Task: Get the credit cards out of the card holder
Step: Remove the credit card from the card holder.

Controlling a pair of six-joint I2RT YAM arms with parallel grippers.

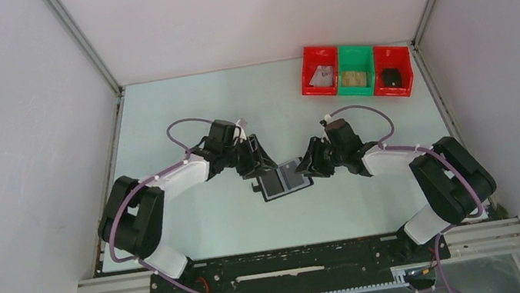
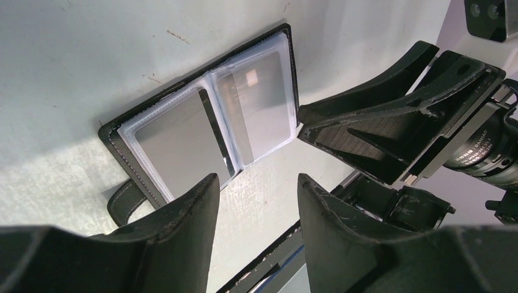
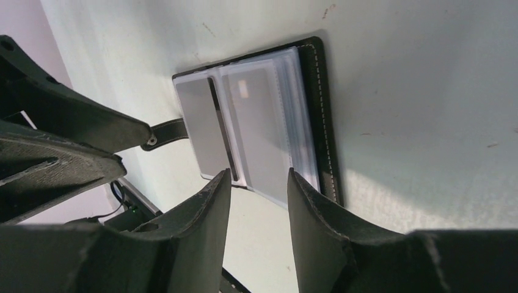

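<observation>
The black card holder (image 1: 283,180) lies open and flat on the table between my two arms, its closing tab (image 2: 122,198) sticking out on one side. Clear plastic sleeves inside hold silvery-grey credit cards (image 2: 180,143), one in each half; they also show in the right wrist view (image 3: 204,125). My left gripper (image 1: 266,167) hovers at the holder's left edge, open and empty, as the left wrist view (image 2: 256,183) shows. My right gripper (image 1: 308,168) hovers at the holder's right edge, open and empty, its fingertips just over the sleeves (image 3: 259,177).
Two red bins (image 1: 320,71) (image 1: 392,72) flank a green bin (image 1: 355,70) at the table's back right, each holding a small item. White walls enclose the table on three sides. The black base rail (image 1: 297,261) runs along the near edge.
</observation>
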